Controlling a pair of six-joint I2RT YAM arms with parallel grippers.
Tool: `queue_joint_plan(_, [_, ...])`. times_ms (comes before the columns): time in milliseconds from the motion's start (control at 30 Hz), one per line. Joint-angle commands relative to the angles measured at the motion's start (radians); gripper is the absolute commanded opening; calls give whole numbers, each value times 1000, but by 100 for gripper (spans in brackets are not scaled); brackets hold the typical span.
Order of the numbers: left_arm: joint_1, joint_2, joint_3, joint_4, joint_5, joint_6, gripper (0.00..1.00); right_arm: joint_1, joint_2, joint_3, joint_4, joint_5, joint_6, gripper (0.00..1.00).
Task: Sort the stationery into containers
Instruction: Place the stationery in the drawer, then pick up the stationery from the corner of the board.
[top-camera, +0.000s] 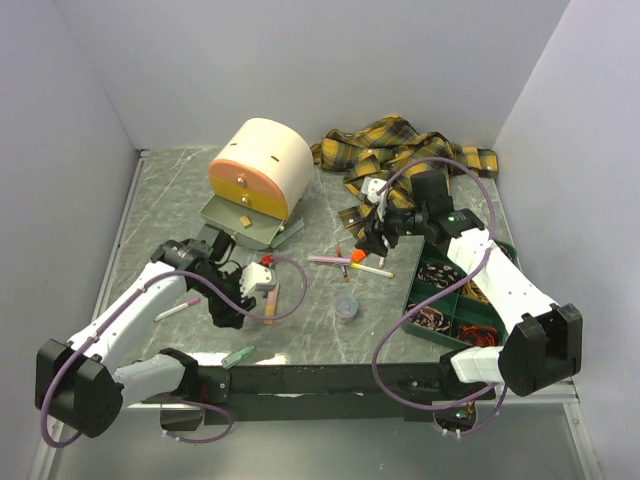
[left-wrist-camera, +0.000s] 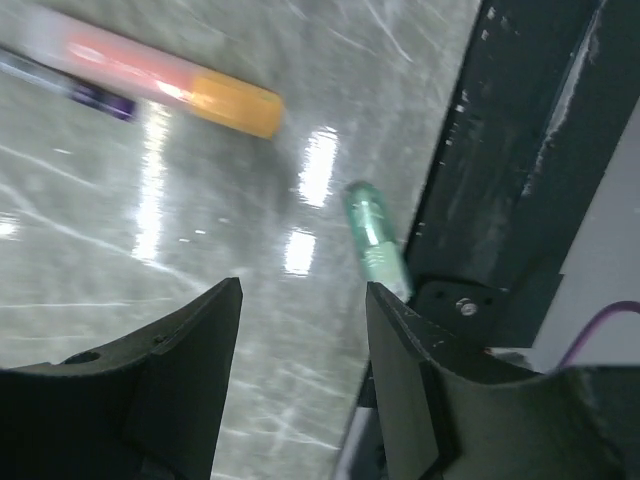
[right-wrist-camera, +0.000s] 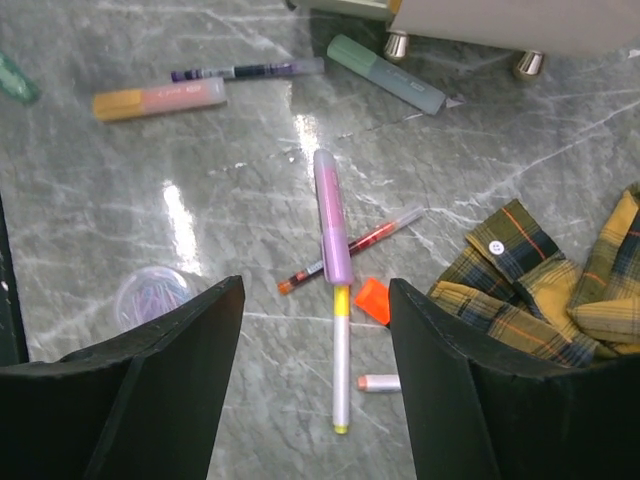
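Observation:
Loose pens lie mid-table: a purple highlighter (right-wrist-camera: 332, 215), a white-and-yellow pen (right-wrist-camera: 342, 370), a thin red pen (right-wrist-camera: 350, 250) and an orange cap (right-wrist-camera: 372, 300). My right gripper (right-wrist-camera: 315, 290) hangs open and empty above them (top-camera: 372, 243). A tiny round pot (top-camera: 347, 310) sits nearer the front. My left gripper (top-camera: 228, 305) is open and empty (left-wrist-camera: 304, 290), low over the table. An orange-pink highlighter (left-wrist-camera: 170, 85) and a pale green piece (left-wrist-camera: 375, 240) lie ahead of it. The cream drum box (top-camera: 258, 165) has its bottom drawer (top-camera: 240, 220) open. The dark green tray (top-camera: 425, 290) is at the right.
The plaid shirt (top-camera: 400, 150) lies bunched at the back right, close to my right arm. Coiled rubber bands (top-camera: 440, 318) fill tray compartments. A pink pen (top-camera: 178, 311) lies left of my left gripper. A black rail (top-camera: 330, 375) runs along the front edge.

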Motion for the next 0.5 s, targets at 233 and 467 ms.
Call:
queue_joint_plan(233, [170,-304,-169,395,-232,-403,70,175,38,28,-239,-50,-376,63])
queue_joint_plan(467, [335,-525,-194,527,-418,-538,86,470,240,101,-136,-7,-303,59])
